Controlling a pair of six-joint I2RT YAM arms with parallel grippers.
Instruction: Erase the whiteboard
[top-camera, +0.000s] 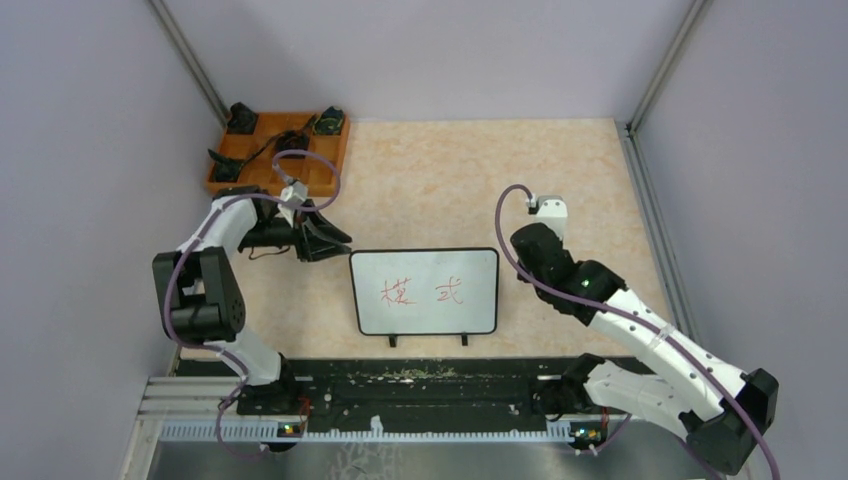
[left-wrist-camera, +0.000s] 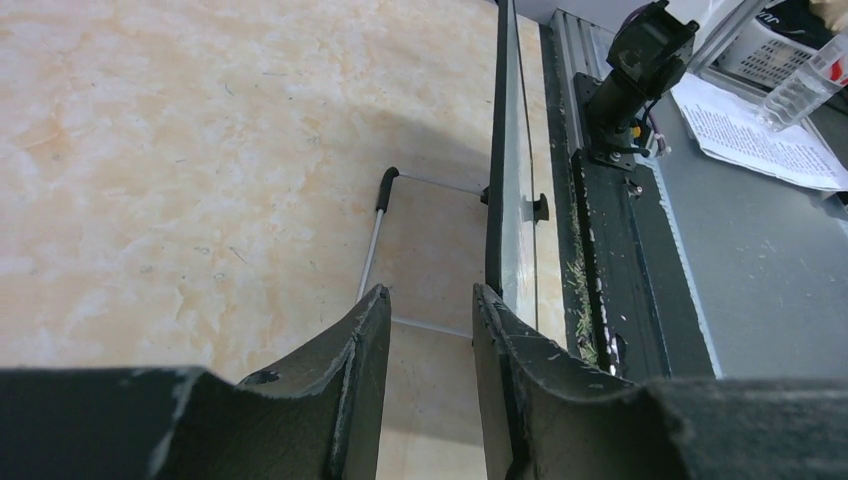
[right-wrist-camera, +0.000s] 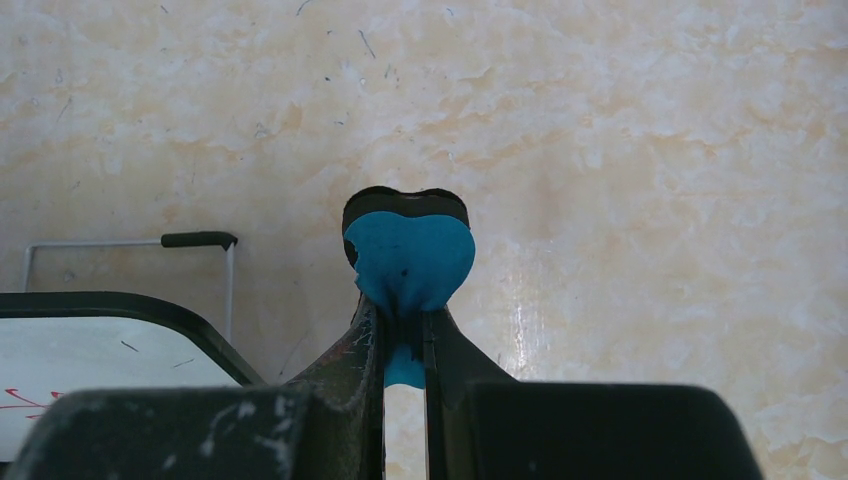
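Pressure matters: the right gripper, clamped on a blue soft eraser at three o'clock of the small black-framed rectangular whiteboard mid-table, should wipe flat across the red characters. The left gripper, jaws narrowly apart and empty, could brace the nine o'clock edge.

I count one whiteboard carrying two red characters, on two black feet; one orange tray; one blue eraser; one left tool, one right tool.

Bright, even light with soft shadows, a faint sheen on the table, all views sharp.
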